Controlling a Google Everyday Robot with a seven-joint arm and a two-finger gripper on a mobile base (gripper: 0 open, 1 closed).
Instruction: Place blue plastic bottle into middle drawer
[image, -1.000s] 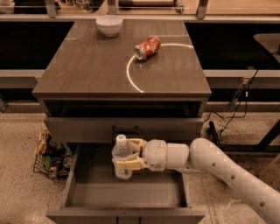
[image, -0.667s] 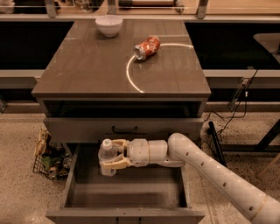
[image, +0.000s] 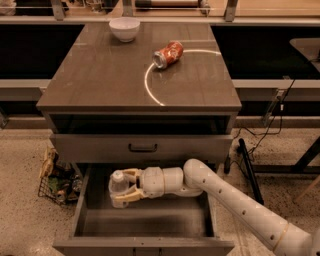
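This looks like a robot test lab rather than a home; a lone drawer cabinet (image: 100, 75) stands on a speckled hard floor (image: 20, 165); a white ring (image: 148, 87) shows on its top; loose cables (image: 270, 125) trail at the right; the gripper (image: 119, 188) sits inside the open middle drawer (image: 145, 225), clasping the blue plastic bottle (image: 116, 179).

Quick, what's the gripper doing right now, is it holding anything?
Gripper: fingers closed on the blue plastic bottle, inside the open middle drawer, toward its left side.
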